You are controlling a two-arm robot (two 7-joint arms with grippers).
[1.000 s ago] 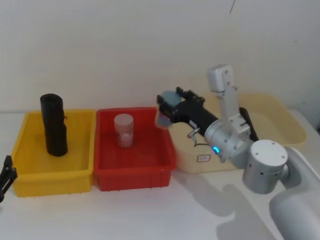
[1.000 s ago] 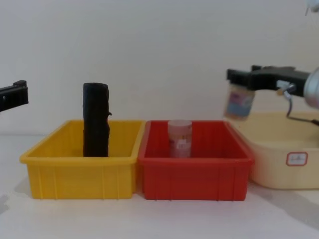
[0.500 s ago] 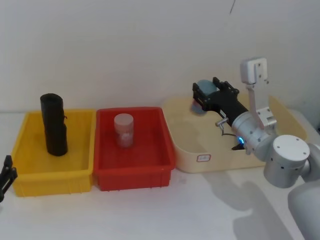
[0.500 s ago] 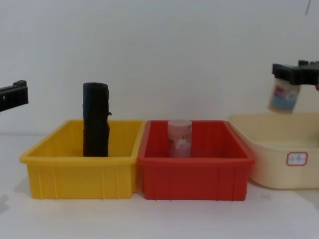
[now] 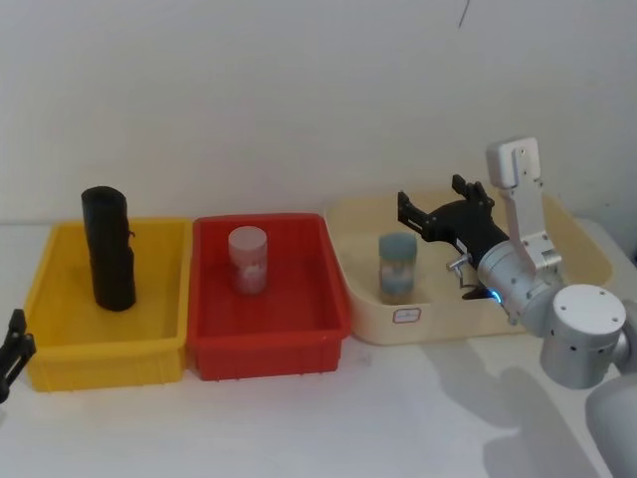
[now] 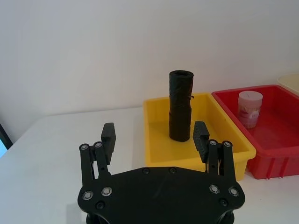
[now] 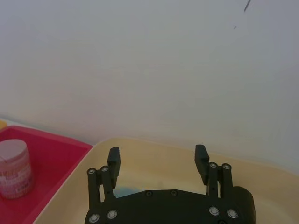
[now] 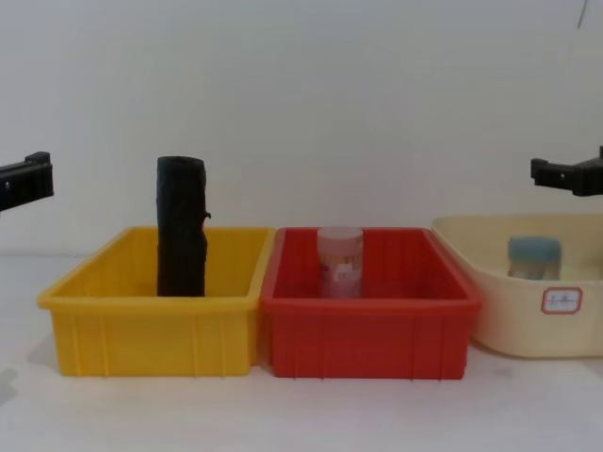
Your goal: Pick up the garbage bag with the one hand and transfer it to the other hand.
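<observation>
Head view: the black cylindrical roll of garbage bags [image 5: 107, 249] stands upright in the yellow plastic bin [image 5: 45, 351] on the white counter [image 5: 299, 423]. The right claw [image 5: 443, 211] hangs over the cream tub [image 5: 438, 324] — spread open, empty.

Left wrist view: the left claw [image 6: 155, 139] is wide open, holding nothing, short of the roll.

Chest view: a lidded jar [image 8: 340, 261] stands in the red bin [image 8: 367, 325].

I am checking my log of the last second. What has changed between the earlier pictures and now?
The right gripper carried the blue-lidded jar rightward and released it upright in the cream tub; it is open now. The black roll, pink-lidded jar and left gripper stayed put.
</observation>
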